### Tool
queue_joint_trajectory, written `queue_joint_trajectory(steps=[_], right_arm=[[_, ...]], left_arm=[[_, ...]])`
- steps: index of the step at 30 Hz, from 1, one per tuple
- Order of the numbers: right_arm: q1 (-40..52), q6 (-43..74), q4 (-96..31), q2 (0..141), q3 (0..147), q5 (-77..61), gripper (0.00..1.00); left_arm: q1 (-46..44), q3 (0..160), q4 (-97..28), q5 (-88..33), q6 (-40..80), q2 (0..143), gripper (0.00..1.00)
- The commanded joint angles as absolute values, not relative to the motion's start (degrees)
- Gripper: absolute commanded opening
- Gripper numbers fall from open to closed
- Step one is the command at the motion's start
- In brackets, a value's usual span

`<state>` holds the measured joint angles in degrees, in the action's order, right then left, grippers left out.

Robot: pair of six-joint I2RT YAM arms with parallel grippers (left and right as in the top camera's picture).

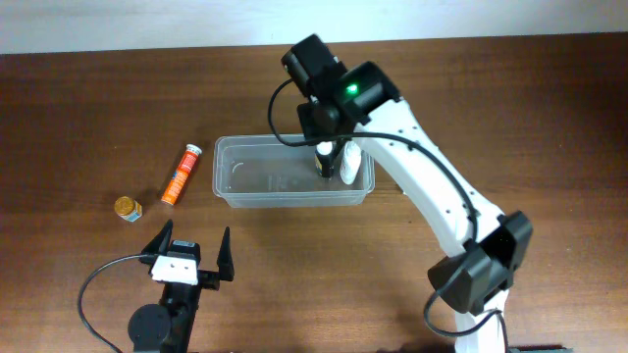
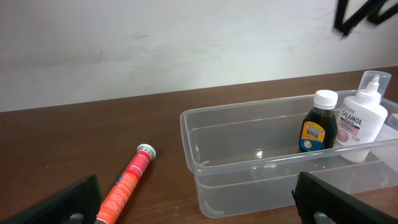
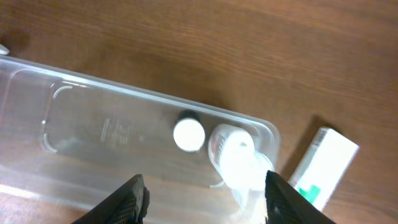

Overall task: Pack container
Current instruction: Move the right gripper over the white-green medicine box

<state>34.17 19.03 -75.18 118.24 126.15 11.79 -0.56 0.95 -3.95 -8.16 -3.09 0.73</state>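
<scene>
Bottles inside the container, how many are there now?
2. A dark white-capped bottle and a white lotion bottle stand side by side at one end of the container; nothing seems hidden.

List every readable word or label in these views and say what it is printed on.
"CALAMOL": on the white pump bottle; the smaller lines beneath are too small to read.
Dark bottle, blue-and-yellow label: blurred, unreadable.
Orange tube: lettering blurred, unreadable.
White-and-green carton: print too small to read.
Small round tin: too small to read.
</scene>
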Motion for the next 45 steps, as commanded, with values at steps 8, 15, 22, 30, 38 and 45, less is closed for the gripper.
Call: queue_joint_trajectory(steps=[8,15,22,30,38,45], right_arm=[[21.76,21.98,-90.63,113.38,130.85,12.1,0.6],[11.03,21.61,-92.14,113.75,125.34,8.1,0.61],[6.07,16.36,-80.38,113.75,108.36,-0.82,0.65],[3.86,11.03,-65.91,113.75,92.47,-5.26,0.76],[3.66,9.19,-54.28,113.82,82.56,-6.63,0.82],[3.66,9.26,-46.63,113.95,76.97,-4.38,0.82]], left_arm=[[-0.32,0.51,-3.92,-8.16,-3.99,0.3,0.99],[-0.32,0.51,-3.92,-8.16,-3.99,0.3,0.99],[-0.32,0.51,-3.92,-8.16,-3.99,0.3,0.99],[-0.32,0.51,-3.92,-8.16,-3.99,0.3,0.99],[-0.32,0.51,-3.92,-8.16,-3.99,0.3,1.0],[-0.32,0.51,-3.92,-8.16,-3.99,0.3,0.99]])
